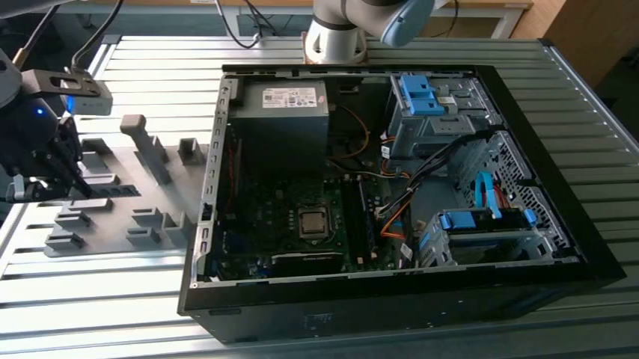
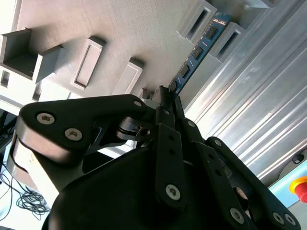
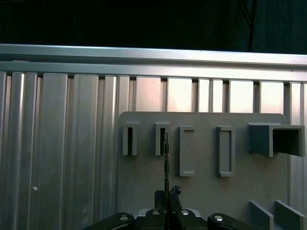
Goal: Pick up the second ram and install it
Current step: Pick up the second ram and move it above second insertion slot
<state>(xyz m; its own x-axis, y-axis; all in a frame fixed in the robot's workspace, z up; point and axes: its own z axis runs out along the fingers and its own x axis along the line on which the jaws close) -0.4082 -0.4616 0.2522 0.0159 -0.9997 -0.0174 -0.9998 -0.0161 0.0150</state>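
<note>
Jaws seemingly tight on second ram [image 2: 197,50].

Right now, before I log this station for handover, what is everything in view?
computer case: one, black, open, on the table, exterior view's right.
holder plate: one, grey, with raised blocks, on the table beside the computer case.
table: one, silver slatted metal, under everything.
second ram: one, blue with black chips, running from the gripper toward the slotted blocks.
red button: one, past the table's edge in the second wrist view.
gripper: one, black, shut on the second ram over the holder plate.
</note>
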